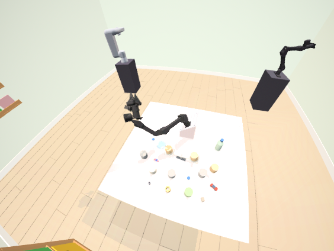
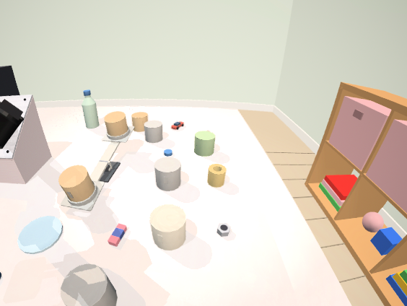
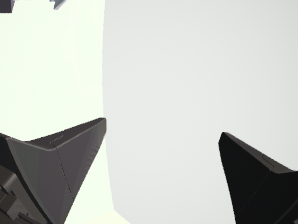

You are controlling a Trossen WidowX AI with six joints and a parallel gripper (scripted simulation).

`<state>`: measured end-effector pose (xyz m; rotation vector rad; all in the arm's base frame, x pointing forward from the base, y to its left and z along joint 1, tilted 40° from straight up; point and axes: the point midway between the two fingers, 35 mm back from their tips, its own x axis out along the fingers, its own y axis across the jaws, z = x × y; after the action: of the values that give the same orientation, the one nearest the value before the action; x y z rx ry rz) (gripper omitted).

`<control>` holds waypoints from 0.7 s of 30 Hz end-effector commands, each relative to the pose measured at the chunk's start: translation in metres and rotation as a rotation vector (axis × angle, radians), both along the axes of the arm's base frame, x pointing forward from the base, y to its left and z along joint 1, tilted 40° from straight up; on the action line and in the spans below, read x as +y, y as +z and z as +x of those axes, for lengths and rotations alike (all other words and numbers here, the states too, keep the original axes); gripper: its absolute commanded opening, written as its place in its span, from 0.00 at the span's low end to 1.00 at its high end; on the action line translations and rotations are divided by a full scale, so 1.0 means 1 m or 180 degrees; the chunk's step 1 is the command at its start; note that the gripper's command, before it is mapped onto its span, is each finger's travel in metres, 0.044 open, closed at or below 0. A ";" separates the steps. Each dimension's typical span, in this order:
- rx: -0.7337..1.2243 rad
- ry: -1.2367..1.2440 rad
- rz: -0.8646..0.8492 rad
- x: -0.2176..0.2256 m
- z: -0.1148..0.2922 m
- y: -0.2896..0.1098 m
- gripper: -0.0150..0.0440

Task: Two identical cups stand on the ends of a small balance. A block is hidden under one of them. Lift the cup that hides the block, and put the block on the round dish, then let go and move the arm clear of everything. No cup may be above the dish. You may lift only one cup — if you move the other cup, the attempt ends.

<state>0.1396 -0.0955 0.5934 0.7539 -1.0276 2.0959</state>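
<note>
Two identical orange cups stand upside down on the ends of a small balance (image 2: pixel 107 151). One cup (image 1: pixel 169 149) (image 2: pixel 76 184) is next to the pale blue round dish (image 1: pixel 161 144) (image 2: pixel 40 234) and leans a little. The other cup (image 1: pixel 194 157) (image 2: pixel 116 123) is nearer the bottle. The balance's dark pivot (image 1: pixel 180 158) (image 2: pixel 109 171) sits between them. No block shows on the balance. My gripper (image 1: pixel 186 118) (image 3: pixel 164 131) is open and empty, stretched out past the edge of the white mat.
On the white mat (image 1: pixel 225 207) stand other cups: grey (image 2: pixel 167 174), cream (image 2: pixel 168 226), green (image 2: pixel 204 143), small orange (image 2: pixel 139 120). There are also a bottle (image 2: pixel 90 110), a yellow ring (image 2: pixel 216 175), a toy car (image 2: pixel 177 125), a nut (image 2: pixel 224 229) and an eraser (image 2: pixel 117 234). A shelf (image 2: pixel 346 216) stands to the right.
</note>
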 end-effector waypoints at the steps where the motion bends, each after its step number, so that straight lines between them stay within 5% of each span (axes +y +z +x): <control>1: -0.0003 -0.0003 -0.0007 0.000 -0.001 0.000 0.98; 21: -0.0605 -0.0824 -0.1378 0.106 -0.124 -0.024 1.00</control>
<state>0.0294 -0.0071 0.5770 0.2746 -0.7406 2.1001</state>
